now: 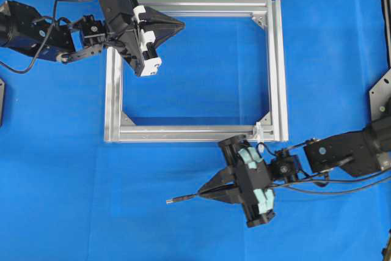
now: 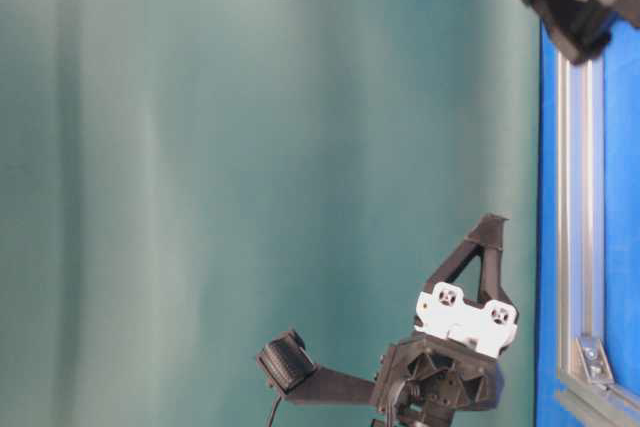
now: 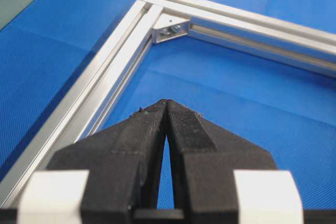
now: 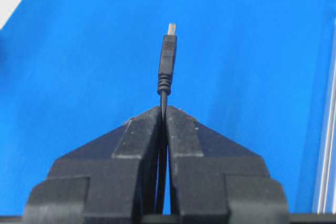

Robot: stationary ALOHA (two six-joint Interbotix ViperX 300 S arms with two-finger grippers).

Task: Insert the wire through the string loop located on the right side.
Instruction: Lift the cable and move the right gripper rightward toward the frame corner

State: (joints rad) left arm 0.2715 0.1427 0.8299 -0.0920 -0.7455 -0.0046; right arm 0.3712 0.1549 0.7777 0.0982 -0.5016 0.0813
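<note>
The right gripper (image 4: 163, 109) is clamped on the wire (image 4: 167, 59) — plug jutting forward, over the blue mat below the frame (image 1: 278, 77). The string loop (image 1: 258, 131) sits at the frame's lower right corner, behind the gripper. The wire is in hand but not aimed — next, swing the plug round to the loop. The left gripper (image 3: 166, 103) is closed and empty.

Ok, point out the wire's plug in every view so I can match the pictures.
Overhead exterior: the wire's plug sits low centre, sticking left out of the right end effector, below the aluminium frame.
Table-level exterior: not in it.
Left wrist: not in it.
Right wrist: plug upper centre, pointing up from the shut fingertips.
Shared landmark: the frame, a sliver at that view's right edge.
</note>
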